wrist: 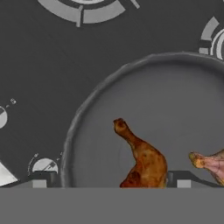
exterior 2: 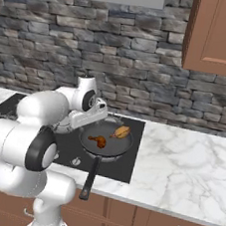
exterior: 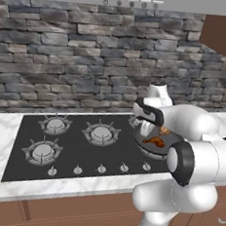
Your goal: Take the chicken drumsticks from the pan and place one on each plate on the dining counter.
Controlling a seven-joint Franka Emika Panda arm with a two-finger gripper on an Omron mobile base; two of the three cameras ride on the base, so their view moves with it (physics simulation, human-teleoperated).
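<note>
Reaching phase: the first pick is judged to be still ahead, with both chicken drumsticks seen in the pan and nothing lifted yet.
End effector (wrist: 111, 178): held above the pan, fingers spread wide apart and empty; the darker drumstick is framed between the fingertips in the hand view.
Darker drumstick (wrist: 142, 159): lying on the pan floor, thin bone end pointing away from the fingers, thick end nearest them.
Paler drumstick (exterior 2: 121, 132): lying toward the far right side of the pan, apart from the darker one.
Pan (exterior 2: 106, 140): set on the front right burner of the black hob (exterior: 78, 141), handle pointing toward the worktop's front edge.
Worktop (exterior 2: 184, 164): white marble, to the right of the hob.
Next move: a straight descent is called for until the fingers straddle the thick end, then a closing before any lift.
Risk: the rounded meat could be pushed aside on the pan floor if the fingers land off-centre.
</note>
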